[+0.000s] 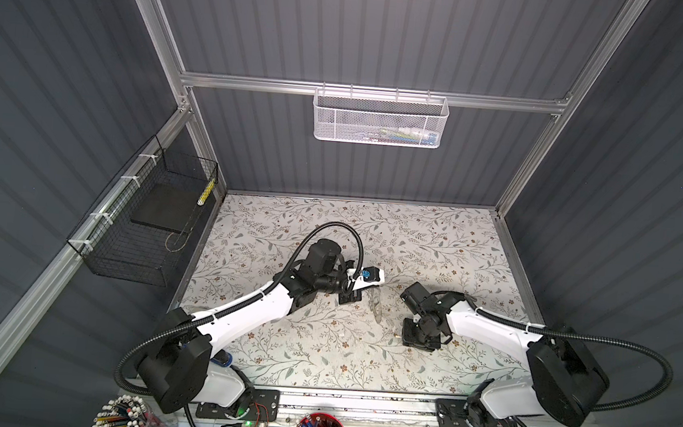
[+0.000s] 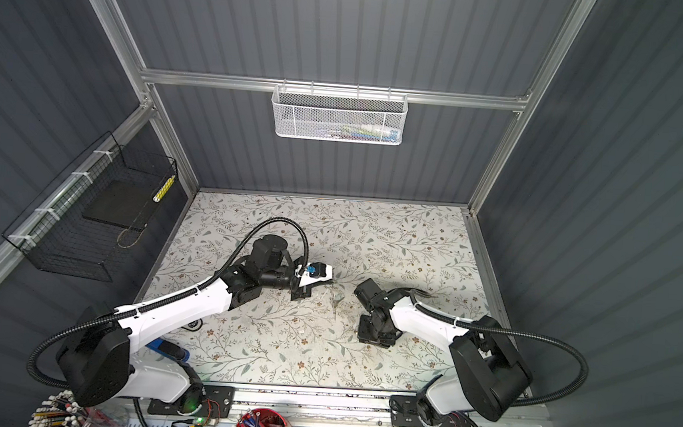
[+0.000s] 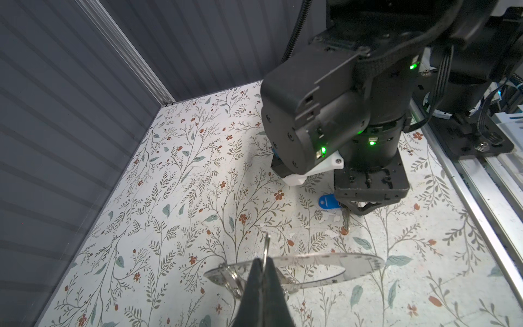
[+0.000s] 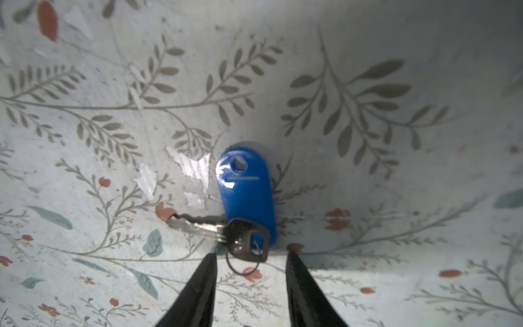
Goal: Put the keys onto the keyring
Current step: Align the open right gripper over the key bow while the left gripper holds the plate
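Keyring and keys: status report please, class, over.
Left gripper shut on keyring. Right gripper open over blue-tagged key lying on table. Clear protractor hangs from keyring.

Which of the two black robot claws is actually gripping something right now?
The left gripper: shut on a thin silvery metal ring. The right gripper stands open over the silvery blue-tagged key.

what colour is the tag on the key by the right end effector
Bright blue. The key tag shows best in the right wrist view.
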Robot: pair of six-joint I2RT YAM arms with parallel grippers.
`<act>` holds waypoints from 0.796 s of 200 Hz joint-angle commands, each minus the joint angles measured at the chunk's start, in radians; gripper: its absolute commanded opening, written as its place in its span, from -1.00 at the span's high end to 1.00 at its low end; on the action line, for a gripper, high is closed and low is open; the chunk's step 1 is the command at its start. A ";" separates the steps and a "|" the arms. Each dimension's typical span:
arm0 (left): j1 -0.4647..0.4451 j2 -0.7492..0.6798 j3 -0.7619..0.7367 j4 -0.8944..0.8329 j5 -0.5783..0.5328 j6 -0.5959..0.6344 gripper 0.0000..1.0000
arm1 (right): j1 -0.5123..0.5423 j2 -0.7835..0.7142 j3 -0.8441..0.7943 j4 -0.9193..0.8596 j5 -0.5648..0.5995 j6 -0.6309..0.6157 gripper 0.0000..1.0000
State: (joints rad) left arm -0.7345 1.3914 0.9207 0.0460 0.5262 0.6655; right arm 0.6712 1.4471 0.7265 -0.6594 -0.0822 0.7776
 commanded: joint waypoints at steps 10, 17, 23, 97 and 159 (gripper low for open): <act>-0.008 -0.017 -0.007 0.002 0.005 0.011 1.00 | 0.004 0.038 0.045 -0.002 0.025 -0.037 0.14; -0.006 -0.015 -0.007 0.002 0.005 0.010 1.00 | 0.004 0.050 0.058 -0.002 0.028 -0.049 0.14; -0.008 -0.015 -0.007 0.002 0.004 0.012 1.00 | 0.005 0.062 0.072 -0.001 0.030 -0.061 0.14; -0.008 -0.023 -0.006 -0.003 -0.007 0.017 1.00 | 0.003 0.091 0.211 0.055 0.031 -0.248 0.11; -0.008 -0.035 -0.011 0.002 -0.021 0.018 1.00 | -0.001 0.061 0.236 -0.043 0.058 -0.183 0.14</act>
State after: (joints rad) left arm -0.7383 1.3914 0.9207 0.0460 0.5076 0.6693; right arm 0.6704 1.5448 0.9699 -0.6018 -0.0608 0.5434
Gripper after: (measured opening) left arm 0.047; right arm 0.440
